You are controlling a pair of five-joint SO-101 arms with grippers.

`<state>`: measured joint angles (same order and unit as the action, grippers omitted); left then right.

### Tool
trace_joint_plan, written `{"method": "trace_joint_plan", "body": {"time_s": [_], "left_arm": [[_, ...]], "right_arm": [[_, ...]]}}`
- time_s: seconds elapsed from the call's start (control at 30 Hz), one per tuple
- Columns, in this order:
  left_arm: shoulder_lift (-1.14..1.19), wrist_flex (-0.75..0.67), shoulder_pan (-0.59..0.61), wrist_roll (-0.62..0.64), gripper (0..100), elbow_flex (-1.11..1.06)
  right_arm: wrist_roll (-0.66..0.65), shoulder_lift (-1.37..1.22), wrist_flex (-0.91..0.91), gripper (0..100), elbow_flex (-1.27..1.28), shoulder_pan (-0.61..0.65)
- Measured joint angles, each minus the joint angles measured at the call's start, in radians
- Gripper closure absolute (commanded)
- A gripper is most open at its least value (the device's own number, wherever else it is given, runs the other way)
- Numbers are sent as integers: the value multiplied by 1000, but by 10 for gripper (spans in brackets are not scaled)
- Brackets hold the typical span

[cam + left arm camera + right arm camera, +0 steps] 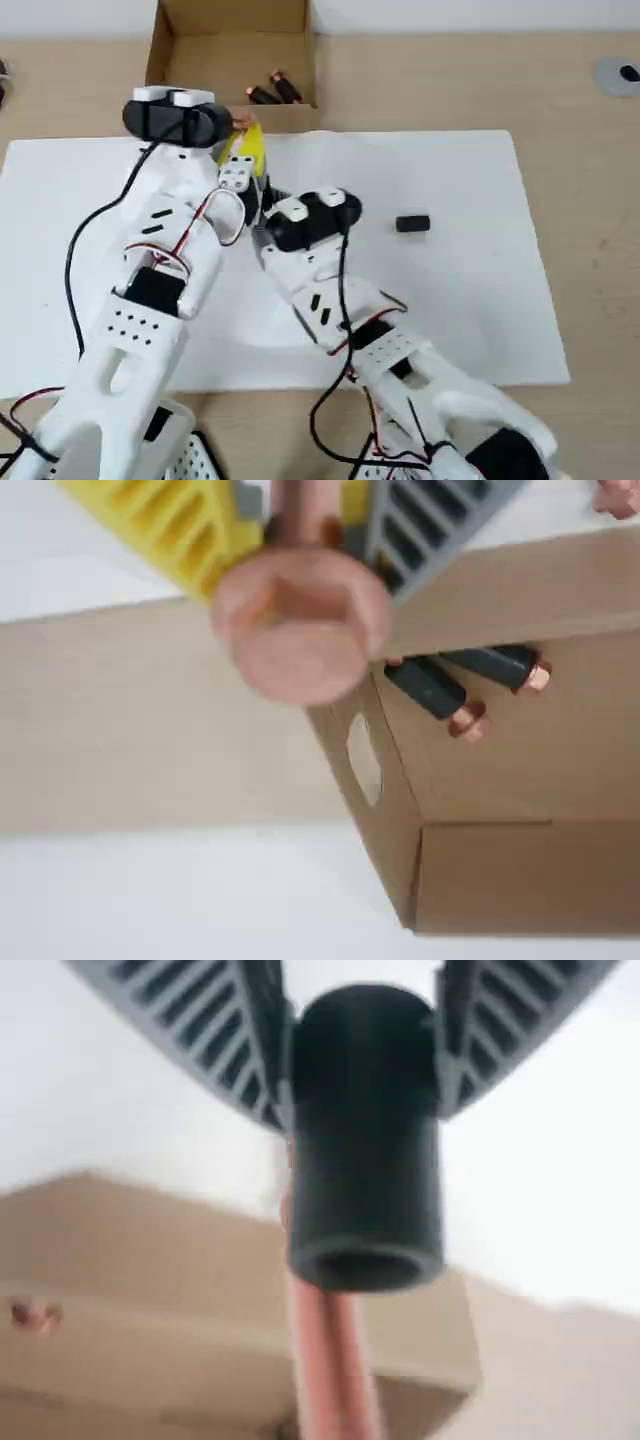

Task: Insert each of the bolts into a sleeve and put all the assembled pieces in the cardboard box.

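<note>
My left gripper [305,515], with one yellow and one grey finger, is shut on a copper bolt [300,620] just in front of the cardboard box [480,880]. In the high view it hangs [245,140] at the box's [165,60] front wall. My right gripper [365,1030] is shut on a black sleeve [365,1130], open end facing away, with a copper bolt shank [325,1360] in line right beyond it. In the high view, the right gripper [262,195] sits just in front of the left one. Two assembled pieces [273,90] lie in the box. A loose black sleeve [412,223] lies on the white sheet.
The white sheet [470,300] covers the middle of the wooden table [580,170]. The box's right side wall [350,770] has an oval hand hole. Both arms crowd the sheet's centre-left, and cables trail at the table's front edge.
</note>
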<state>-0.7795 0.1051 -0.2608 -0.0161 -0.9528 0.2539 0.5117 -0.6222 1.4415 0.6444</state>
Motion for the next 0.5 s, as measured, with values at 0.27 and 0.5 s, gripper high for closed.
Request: {"method": "trace_joint_plan", "body": {"time_s": [0.27, 0.5], "left_arm": [[-44, 0, 74, 81, 994, -3], [-44, 0, 71, 114, 994, -3]], "right_arm": [[0, -29, 0, 988, 0, -2], [0, -29, 0, 988, 0, -2]]}}
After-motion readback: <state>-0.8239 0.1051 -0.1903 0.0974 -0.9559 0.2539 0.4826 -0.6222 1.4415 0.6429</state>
